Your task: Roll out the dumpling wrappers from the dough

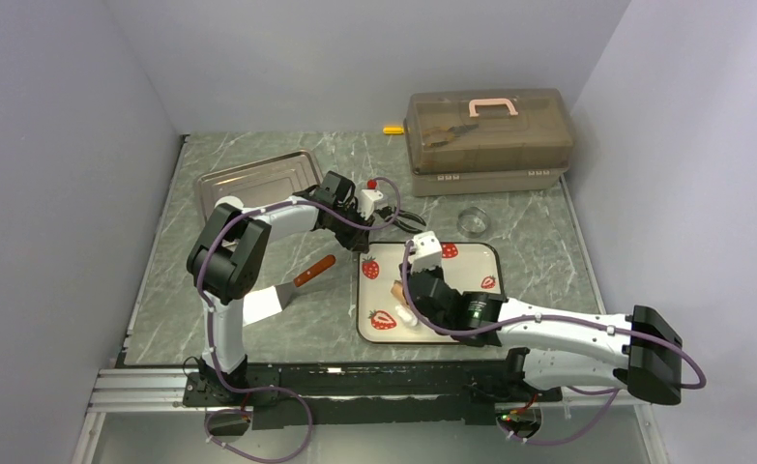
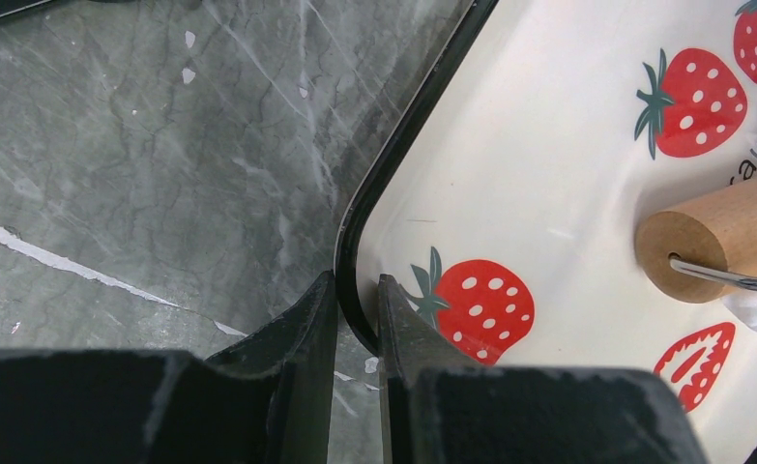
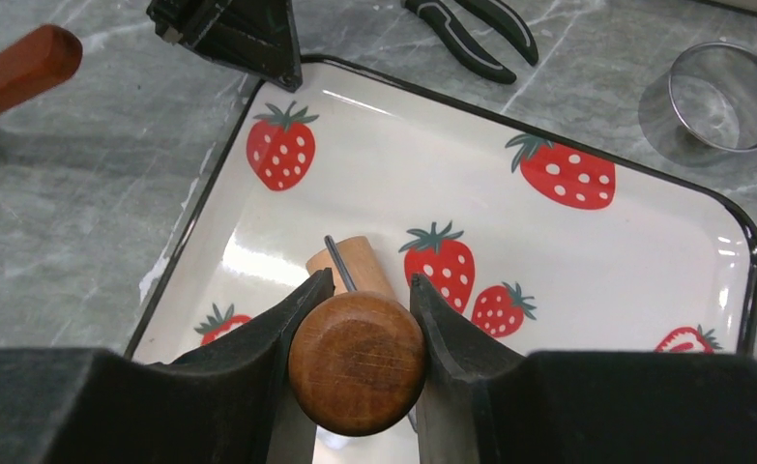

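Gripping the roller, right pincer sits beside dough.

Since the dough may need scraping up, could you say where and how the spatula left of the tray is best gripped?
Probably its wooden handle, from above, closing across it: it lies flat and narrow, while the blade sits thin against the table.

Left gripper nearly closed, apparently pinching tray rim; right gripper clamping roller.
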You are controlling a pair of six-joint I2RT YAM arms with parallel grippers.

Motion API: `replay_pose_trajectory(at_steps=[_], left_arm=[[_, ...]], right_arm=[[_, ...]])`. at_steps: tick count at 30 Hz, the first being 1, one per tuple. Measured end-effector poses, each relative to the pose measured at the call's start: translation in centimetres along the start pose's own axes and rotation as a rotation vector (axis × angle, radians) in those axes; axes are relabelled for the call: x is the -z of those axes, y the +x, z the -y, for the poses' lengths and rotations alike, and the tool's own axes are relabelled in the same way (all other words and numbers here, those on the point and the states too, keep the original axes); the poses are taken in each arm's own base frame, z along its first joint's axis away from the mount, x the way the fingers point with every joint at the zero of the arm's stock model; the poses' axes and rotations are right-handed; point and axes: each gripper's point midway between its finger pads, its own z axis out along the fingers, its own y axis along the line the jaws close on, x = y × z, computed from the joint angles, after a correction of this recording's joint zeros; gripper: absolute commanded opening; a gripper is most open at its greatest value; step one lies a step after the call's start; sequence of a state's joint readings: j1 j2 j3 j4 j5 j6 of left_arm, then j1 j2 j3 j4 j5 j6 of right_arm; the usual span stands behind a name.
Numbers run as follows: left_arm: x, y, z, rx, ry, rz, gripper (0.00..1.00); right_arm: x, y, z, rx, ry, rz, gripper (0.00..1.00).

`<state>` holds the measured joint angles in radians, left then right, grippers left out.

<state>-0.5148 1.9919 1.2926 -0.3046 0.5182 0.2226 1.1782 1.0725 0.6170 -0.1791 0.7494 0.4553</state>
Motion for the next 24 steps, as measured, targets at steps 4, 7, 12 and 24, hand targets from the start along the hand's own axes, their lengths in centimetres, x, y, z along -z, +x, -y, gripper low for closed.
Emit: replay_pose_trajectory(at_steps=[4,7,12,24], left_arm=[[0.0,0.0,0.0,0.000,0.000,0.000,0.00],[0.0,0.0,0.0,0.000,0.000,0.000,0.00],[0.0,0.0,0.0,0.000,0.000,0.000,0.00],[0.0,0.0,0.0,0.000,0.000,0.000,0.00]], right_arm=[[0.5,-0.1,0.2,0.036,0.005,-0.033,0.00],[1.1,-1.3,-0.1,0.067,-0.012,-0.040,0.00],[2.0,-5.7,-2.3,0.057,-0.096,0.021,0.00],[3.9,-2.1,-7.5,0.189,-0.485,-0.068,0.00]])
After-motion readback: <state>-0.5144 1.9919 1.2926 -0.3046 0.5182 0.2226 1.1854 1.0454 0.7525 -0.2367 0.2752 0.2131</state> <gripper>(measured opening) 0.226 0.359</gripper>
